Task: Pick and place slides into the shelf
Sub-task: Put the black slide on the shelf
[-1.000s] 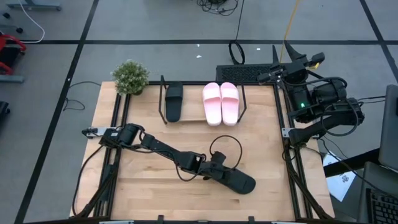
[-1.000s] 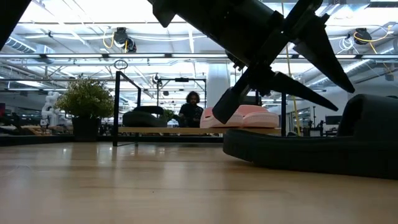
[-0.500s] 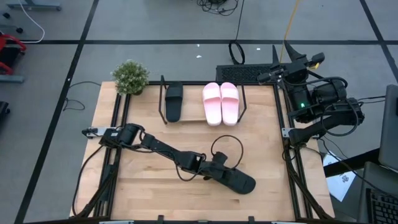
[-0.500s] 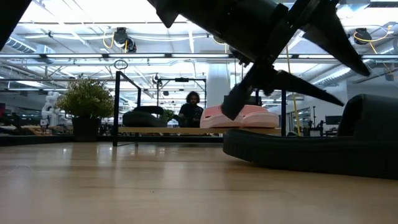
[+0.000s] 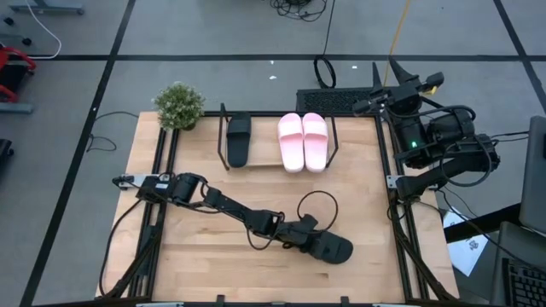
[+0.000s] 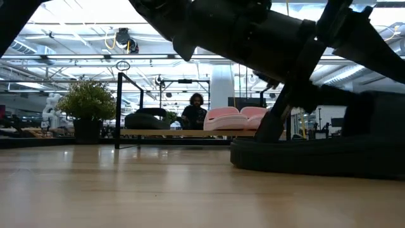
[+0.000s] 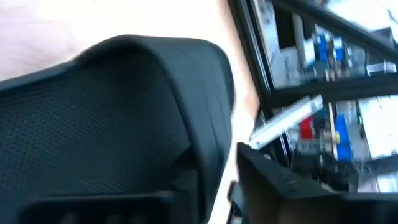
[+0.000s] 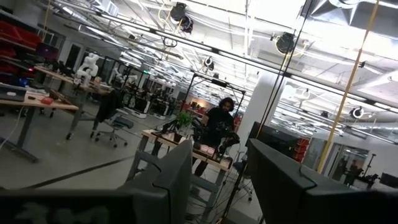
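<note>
The left gripper (image 5: 317, 244) has moved lower onto the black slide (image 5: 331, 248) on the desk (image 5: 367, 213). Its fingers now sit around the slide's strap. The right gripper (image 5: 375, 101) has stayed off the desk, fingers a little apart.

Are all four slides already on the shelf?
No: the shelf holds one black slide and two pink slides; another black slide lies on the tabletop.

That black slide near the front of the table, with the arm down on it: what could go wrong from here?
The left gripper sits low over the black slide, which still rests on the table. A shallow hold on the strap might let it slip or drag.

A looped cable hangs by the wrist and could snag.

On the shelf, the free space lies between the other black slide and the pink pair, so a careless placement might knock one.
</note>
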`<state>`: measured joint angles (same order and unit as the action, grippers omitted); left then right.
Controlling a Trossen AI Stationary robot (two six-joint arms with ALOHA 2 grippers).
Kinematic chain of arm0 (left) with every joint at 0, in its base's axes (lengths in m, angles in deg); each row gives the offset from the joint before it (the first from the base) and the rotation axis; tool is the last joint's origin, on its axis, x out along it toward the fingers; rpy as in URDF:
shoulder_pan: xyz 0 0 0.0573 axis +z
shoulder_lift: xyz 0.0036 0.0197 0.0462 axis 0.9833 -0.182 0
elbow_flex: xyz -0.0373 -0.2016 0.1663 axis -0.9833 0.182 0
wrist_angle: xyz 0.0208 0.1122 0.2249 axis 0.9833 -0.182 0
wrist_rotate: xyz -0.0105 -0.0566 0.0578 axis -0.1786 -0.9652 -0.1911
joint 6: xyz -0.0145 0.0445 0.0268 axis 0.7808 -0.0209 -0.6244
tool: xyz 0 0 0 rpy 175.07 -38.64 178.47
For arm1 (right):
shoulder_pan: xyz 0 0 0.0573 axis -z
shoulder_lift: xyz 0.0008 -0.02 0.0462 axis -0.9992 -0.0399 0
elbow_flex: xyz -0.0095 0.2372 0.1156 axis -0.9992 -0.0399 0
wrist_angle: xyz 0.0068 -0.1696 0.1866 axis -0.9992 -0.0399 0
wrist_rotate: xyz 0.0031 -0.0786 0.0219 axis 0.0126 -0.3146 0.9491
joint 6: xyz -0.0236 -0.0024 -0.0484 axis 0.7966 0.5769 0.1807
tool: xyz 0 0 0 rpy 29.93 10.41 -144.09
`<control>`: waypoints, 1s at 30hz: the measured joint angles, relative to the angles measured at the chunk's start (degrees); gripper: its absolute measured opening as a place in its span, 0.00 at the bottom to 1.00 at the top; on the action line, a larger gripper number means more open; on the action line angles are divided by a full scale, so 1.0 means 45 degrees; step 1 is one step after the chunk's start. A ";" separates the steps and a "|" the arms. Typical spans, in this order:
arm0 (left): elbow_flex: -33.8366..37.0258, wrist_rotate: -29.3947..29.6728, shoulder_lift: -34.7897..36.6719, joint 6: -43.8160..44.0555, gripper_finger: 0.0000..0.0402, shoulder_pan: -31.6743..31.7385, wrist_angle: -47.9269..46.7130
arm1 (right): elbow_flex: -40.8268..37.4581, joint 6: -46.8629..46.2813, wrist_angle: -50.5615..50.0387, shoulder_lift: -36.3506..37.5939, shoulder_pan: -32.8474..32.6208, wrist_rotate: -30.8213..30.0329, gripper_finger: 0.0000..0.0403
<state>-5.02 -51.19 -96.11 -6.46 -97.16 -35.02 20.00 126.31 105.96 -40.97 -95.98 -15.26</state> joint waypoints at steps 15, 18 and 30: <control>0.0042 0.1971 0.0822 -0.0426 0.01 0.0222 0.0976 | -0.0003 0.0538 -0.0105 0.0000 0.0000 -0.0036 0.36; 0.0042 0.3768 0.1792 -0.0608 0.00 0.0164 -0.0398 | -0.0001 0.0772 -0.0096 0.0000 0.0000 -0.0034 0.36; 0.0022 1.5755 0.5519 -0.0291 0.00 -0.0692 -0.3889 | 0.0000 0.0089 0.0092 0.0083 0.0000 0.0627 0.36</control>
<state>-4.92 19.70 -71.28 -7.77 -100.27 -52.52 20.00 126.71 106.38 -40.60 -95.98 -12.43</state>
